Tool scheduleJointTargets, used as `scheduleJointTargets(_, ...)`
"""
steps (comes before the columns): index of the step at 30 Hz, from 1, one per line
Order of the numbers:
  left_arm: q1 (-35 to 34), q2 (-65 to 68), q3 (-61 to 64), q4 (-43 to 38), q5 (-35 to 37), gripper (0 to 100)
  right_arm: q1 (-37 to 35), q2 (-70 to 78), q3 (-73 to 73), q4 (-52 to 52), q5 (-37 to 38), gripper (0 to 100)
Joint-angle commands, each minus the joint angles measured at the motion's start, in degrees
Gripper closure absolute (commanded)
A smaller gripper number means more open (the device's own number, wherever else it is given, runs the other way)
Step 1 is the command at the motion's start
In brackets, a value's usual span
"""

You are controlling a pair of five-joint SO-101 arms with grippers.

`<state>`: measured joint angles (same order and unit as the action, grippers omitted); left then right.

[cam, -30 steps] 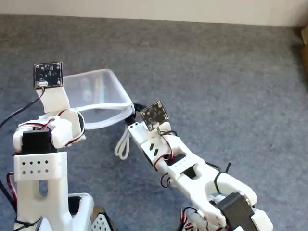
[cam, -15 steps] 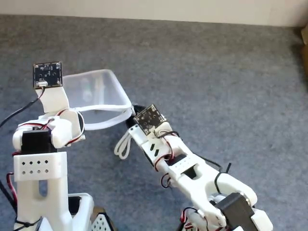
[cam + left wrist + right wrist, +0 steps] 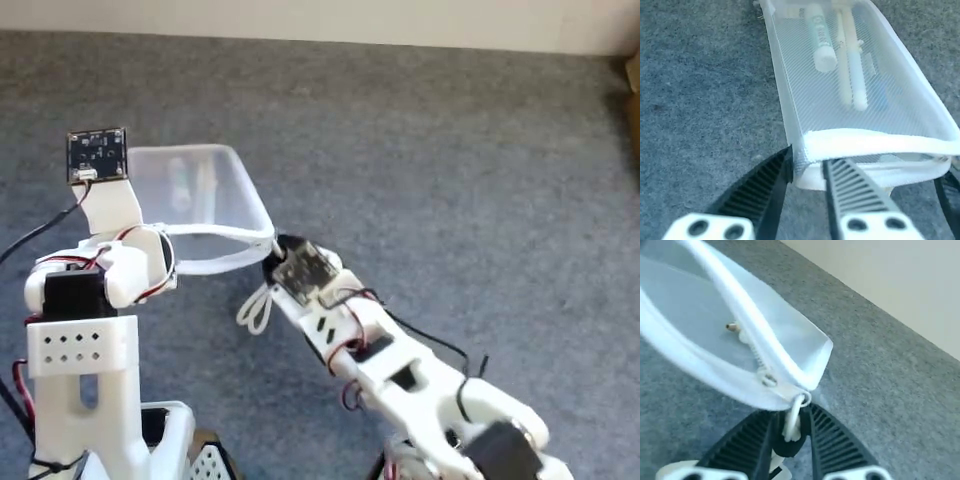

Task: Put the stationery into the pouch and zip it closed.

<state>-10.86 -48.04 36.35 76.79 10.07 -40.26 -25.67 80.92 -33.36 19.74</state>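
High view, one second on:
- The right gripper (image 3: 278, 252) has shifted at the end of the pouch (image 3: 200, 190), its wrist rolling over as the arm drew back slightly (a small shift, not a sweep).
- Right wrist view: its fingers are nearly closed on the white zip pull (image 3: 801, 400), which is pinched between them at the corner of the pouch.
- Left wrist view: the left gripper (image 3: 807, 162) has not budged. Its fingers are narrowly parted and clamp the hem at the other corner, anchoring the pouch above the grey carpet (image 3: 450, 150).
- The stationery (image 3: 850, 65), pens and a glue stick, lies inside the clear mesh.
- The mouth is still gaping. Whether the slider has travelled at all is hard to say from these angles, but it has probably barely moved.
- In all likelihood the packing is done and the closing pull is only starting.
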Motion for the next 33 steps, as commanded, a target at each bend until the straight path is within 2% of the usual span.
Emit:
scheduleJointTargets(1, -0.48, 0.13, -1.36, -2.55, 0.0, 83, -3.65, -10.51, 1.45, 8.22, 0.62, 99.4)
scheduleJointTargets(11, -0.4, 0.13, -1.45, -6.15, -0.26, 82, -10.59, -34.07, 1.63, 39.34, 0.53, 99.4)
scheduleJointTargets(14, -0.13, 0.13, -2.15, -6.59, -0.35, 82, -12.7, -39.6, 1.63, 45.58, 0.53, 99.4)
scheduleJointTargets(20, 0.92, 0.13, -2.59, -9.14, -0.35, 82, -13.41, -45.14, 1.98, 50.51, 0.44, 99.4)
scheduleJointTargets(26, 9.1, 0.4, -2.51, -10.73, -5.89, 82, -16.04, -46.99, 2.07, 50.68, -3.96, 99.4)
scheduleJointTargets(33, 17.19, 0.48, -2.33, -16.44, -9.05, 82, -17.71, -51.56, 2.33, 54.9, -4.31, 99.4)
